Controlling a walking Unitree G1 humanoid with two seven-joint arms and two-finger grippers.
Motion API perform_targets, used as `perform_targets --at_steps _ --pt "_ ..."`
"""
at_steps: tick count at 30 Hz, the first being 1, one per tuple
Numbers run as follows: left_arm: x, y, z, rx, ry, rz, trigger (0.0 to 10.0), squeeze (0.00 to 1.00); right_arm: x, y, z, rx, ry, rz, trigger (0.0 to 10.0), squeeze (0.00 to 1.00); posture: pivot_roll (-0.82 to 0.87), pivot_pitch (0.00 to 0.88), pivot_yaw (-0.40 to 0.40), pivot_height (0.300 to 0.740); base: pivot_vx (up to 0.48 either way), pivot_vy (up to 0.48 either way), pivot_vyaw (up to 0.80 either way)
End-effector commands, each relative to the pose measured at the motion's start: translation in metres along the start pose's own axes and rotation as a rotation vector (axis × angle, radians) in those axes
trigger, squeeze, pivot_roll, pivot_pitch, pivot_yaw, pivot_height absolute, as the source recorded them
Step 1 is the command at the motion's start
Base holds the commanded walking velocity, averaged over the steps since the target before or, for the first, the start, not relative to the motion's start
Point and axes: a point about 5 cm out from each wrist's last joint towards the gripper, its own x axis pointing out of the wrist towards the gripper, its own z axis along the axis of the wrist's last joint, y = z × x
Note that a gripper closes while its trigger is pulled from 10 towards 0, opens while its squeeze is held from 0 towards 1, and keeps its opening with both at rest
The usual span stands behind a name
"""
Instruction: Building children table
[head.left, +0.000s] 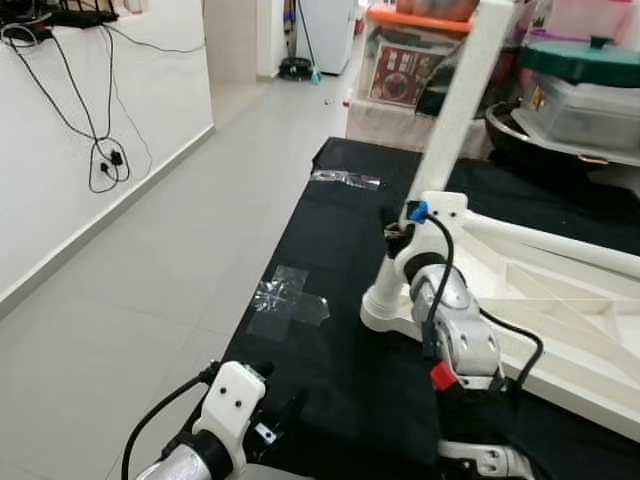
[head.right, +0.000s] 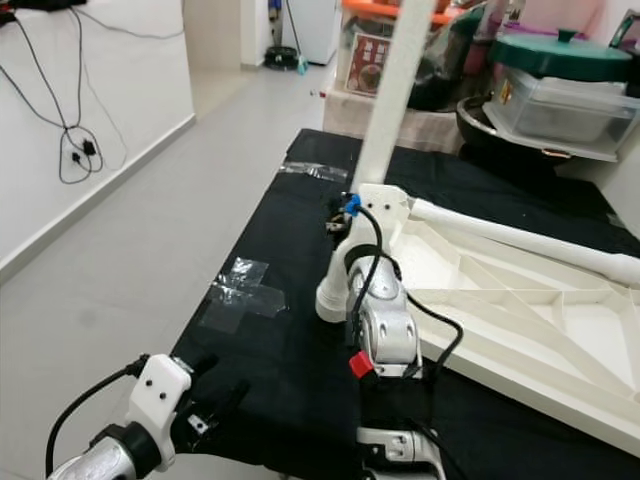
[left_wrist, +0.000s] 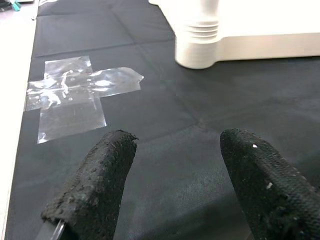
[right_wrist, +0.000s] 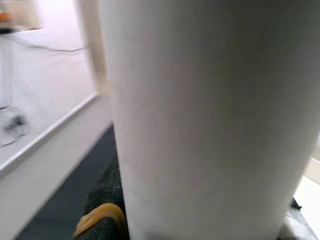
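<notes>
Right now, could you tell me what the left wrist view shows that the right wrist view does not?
The left wrist view has the left gripper with fingers apart above the black mat, a cross of clear tape and the leg's ribbed socket. The right wrist view has the white table leg up close, with the wall and grey floor beyond. Both show the mat and the table's white parts.

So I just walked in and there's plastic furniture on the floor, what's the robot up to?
It is assembling a small white table. The tabletop lies upside down on a black mat. The right gripper is up against an upright white leg standing in the corner socket. The left gripper hovers open over the mat near some clear tape.
</notes>
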Motion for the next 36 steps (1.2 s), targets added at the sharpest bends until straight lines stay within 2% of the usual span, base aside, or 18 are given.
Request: perform_targets --at_steps 1,4,5,6,7,10,11,16,17,19,21,23,24,26,31,32,33,36 --pt "0.0 -0.001 -0.003 0.0 0.009 -0.007 10.0 0.0 -0.012 -0.004 -0.016 -0.031 0.073 -0.179 0.0 0.0 0.13 0.03 -0.104 0.74 0.0 0.0 0.0" --pt "0.0 -0.001 -0.003 0.0 0.009 -0.007 10.0 0.0 -0.015 0.003 -0.02 -0.015 0.101 -0.188 0.0 0.0 0.13 0.029 -0.105 0.74 0.0 0.0 0.0" --pt "0.0 -0.001 -0.003 -0.001 0.01 -0.006 10.0 0.0 -0.015 0.01 -0.022 0.026 0.108 -0.177 2.5 0.0 0.13 0.028 -0.106 0.74 0.0 0.0 0.0" --pt "0.001 -0.001 -0.003 -0.003 0.01 -0.006 10.0 0.0 -0.015 0.014 -0.022 0.055 0.109 -0.169 2.5 0.0 0.13 0.028 -0.106 0.74 0.0 0.0 0.0" --pt "0.001 -0.001 -0.003 -0.005 0.01 -0.006 10.0 0.0 -0.014 0.018 -0.018 0.058 0.074 -0.143 10.0 0.0 0.13 0.03 -0.106 0.74 0.0 0.0 0.0" --pt "0.001 -0.002 -0.003 -0.007 0.01 -0.005 10.0 0.0 -0.015 0.023 -0.011 0.064 0.037 -0.135 10.0 0.0 0.13 0.03 -0.106 0.74 0.0 0.0 0.0" --pt "0.001 -0.001 -0.003 -0.007 0.008 -0.004 10.0 0.0 -0.014 0.026 -0.002 0.069 -0.024 -0.072 10.0 1.0 0.12 0.029 -0.109 0.74 0.0 0.0 0.0" --pt "0.002 -0.002 -0.003 -0.009 0.006 -0.006 10.0 0.0 -0.011 0.025 0.006 0.039 -0.061 0.021 10.0 1.0 0.12 0.029 -0.107 0.74 0.0 0.0 0.0" --pt "0.002 -0.002 -0.003 -0.012 0.007 -0.007 10.0 0.0 -0.009 0.028 0.014 0.097 -0.087 0.172 10.0 0.0 0.12 0.029 -0.106 0.74 0.0 0.0 0.0" --pt "0.002 -0.002 -0.003 -0.013 0.007 -0.008 10.0 0.0 -0.008 0.026 0.017 0.115 -0.096 0.208 10.0 0.0 0.11 0.027 -0.102 0.74 0.0 0.0 0.0" --pt "0.003 -0.002 -0.003 -0.013 0.006 -0.009 10.0 0.0 -0.005 0.028 0.019 0.173 -0.071 0.349 10.0 0.0 0.11 0.028 -0.103 0.74 0.0 0.0 0.0" --pt "0.004 -0.002 -0.003 -0.014 0.005 -0.011 10.0 0.0 -0.005 0.028 0.025 0.201 -0.064 0.604 10.0 0.0 0.11 0.027 -0.103 0.74 0.0 0.0 0.0" --pt "0.004 -0.002 -0.003 -0.013 0.004 -0.011 10.0 0.0 -0.006 0.025 0.03 0.176 -0.087 0.723 10.0 0.0 0.11 0.026 -0.105 0.74 0.0 0.0 0.0" --pt "0.004 -0.002 -0.003 -0.013 0.004 -0.011 10.0 0.0 -0.008 0.023 0.033 0.155 -0.102 0.797 10.0 0.0 0.11 0.026 -0.105 0.74 0.0 0.0 0.0" --pt "0.006 -0.002 -0.003 -0.012 0.003 -0.013 10.0 0.0 -0.013 0.014 0.027 0.068 0.025 1.172 10.0 0.0 0.12 0.026 -0.108 0.74 0.0 0.0 0.0" --pt "0.006 -0.002 -0.003 -0.012 0.003 -0.013 10.0 0.0 -0.013 0.014 0.027 0.068 0.025 1.172 10.0 0.0 0.12 0.026 -0.108 0.74 0.0 0.0 0.0" --pt "0.006 -0.002 -0.003 -0.011 0.002 -0.012 10.0 0.0 -0.019 0.012 0.021 -0.005 0.071 1.385 10.0 0.0 0.12 0.023 -0.112 0.74 0.0 0.0 0.0" --pt "0.006 -0.002 -0.003 -0.011 0.002 -0.011 10.0 0.0 -0.019 0.011 0.019 -0.024 0.087 1.438 10.0 0.0 0.12 0.023 -0.112 0.74 0.0 0.0 0.0"
